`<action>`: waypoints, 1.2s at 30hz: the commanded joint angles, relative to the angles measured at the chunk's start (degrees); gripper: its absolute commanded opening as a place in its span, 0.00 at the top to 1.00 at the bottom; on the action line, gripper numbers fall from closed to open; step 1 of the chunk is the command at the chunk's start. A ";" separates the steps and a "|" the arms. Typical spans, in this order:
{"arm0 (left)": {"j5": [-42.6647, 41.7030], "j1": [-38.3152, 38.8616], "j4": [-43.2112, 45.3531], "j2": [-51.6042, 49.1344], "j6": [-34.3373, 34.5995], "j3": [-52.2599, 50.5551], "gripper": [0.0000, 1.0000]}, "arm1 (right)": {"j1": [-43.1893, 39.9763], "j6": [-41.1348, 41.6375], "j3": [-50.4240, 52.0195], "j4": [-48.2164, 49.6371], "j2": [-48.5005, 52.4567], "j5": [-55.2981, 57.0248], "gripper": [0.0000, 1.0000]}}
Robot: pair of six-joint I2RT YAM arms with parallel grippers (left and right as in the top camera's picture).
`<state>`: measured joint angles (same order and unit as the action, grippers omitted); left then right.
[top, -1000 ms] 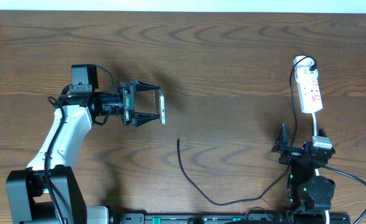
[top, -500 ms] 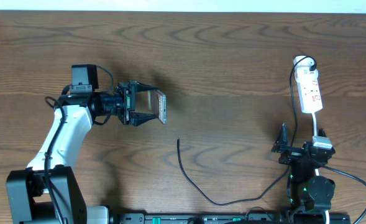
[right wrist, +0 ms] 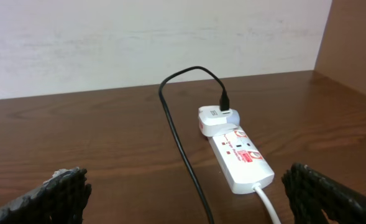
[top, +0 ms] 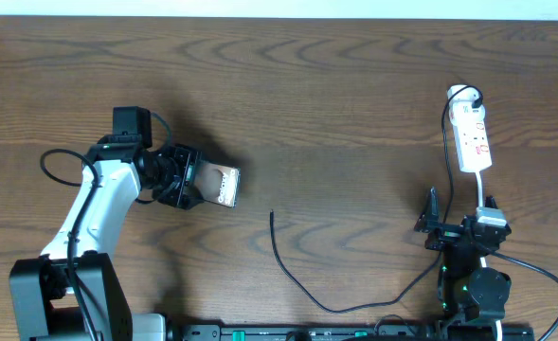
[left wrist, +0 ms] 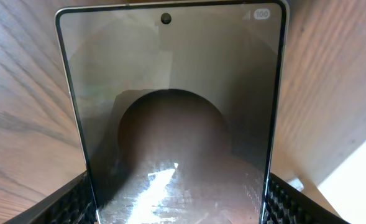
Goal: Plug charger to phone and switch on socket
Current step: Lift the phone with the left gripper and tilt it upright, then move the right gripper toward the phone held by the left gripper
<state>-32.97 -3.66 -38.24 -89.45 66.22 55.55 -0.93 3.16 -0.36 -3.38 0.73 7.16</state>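
Rose-brown glossy flat smartphone (top: 225,187) sits pinched edgewise in the left hand (top: 203,184), over the wooden desk's (top: 335,85) left half. The thin black charger cable (top: 288,270) already feeds the white power strip (top: 474,140) by the right edge. Its tip lies loose mid-desk. The right hand (right wrist: 189,190) is spread and empty. Plugging the phone and switching on look undone.

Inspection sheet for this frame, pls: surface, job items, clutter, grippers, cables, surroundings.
Surface: brown wood-grain table.
Job's things: phone held in the left grip; socket far right, charger plug in its far end.
Clutter: nothing seen.
Grippers: left gripper shut on phone; right gripper open, empty, facing the socket.
Cables: charger cable runs from the plug and loops along the near edge, tip free on table; white socket cord.
Surroundings: pale wall; wooden side panel.
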 commanded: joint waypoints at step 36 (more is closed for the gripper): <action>6.67 -0.13 -4.59 1.42 0.02 0.13 0.92 | 0.17 4.90 -7.80 -1.25 4.68 -23.37 0.01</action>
<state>-26.59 -3.66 -42.52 -89.45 66.00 55.55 -0.93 6.57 -3.31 -3.99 3.07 -13.08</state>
